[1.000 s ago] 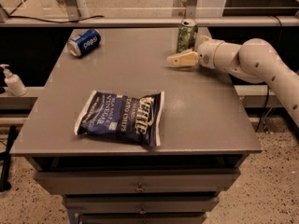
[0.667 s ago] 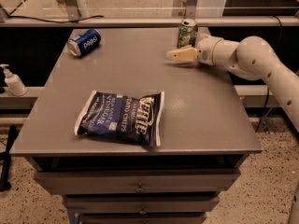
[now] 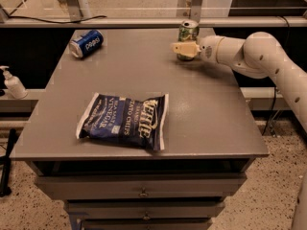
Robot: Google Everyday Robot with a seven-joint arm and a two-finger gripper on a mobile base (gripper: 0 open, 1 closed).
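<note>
A grey table (image 3: 206, 104) with drawers fills the scene. A white robot arm (image 3: 261, 51) reaches in from the right along the far edge. A blue chip bag (image 3: 123, 120) lies flat near the front. The gripper (image 3: 178, 49) sits right at an upright green can (image 3: 188, 30) at the back of the table; whether it grips the can cannot be told. A blue can (image 3: 86, 43) lies on its side at the far left corner.

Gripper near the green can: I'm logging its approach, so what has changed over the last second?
The gripper has moved a little toward the far edge of the table and now lies right in front of the lower part of the green can; contact cannot be told. Nothing was visibly taken hold of or let go. The green can shifted slightly left; the blue can and chip bag stayed put.
</note>
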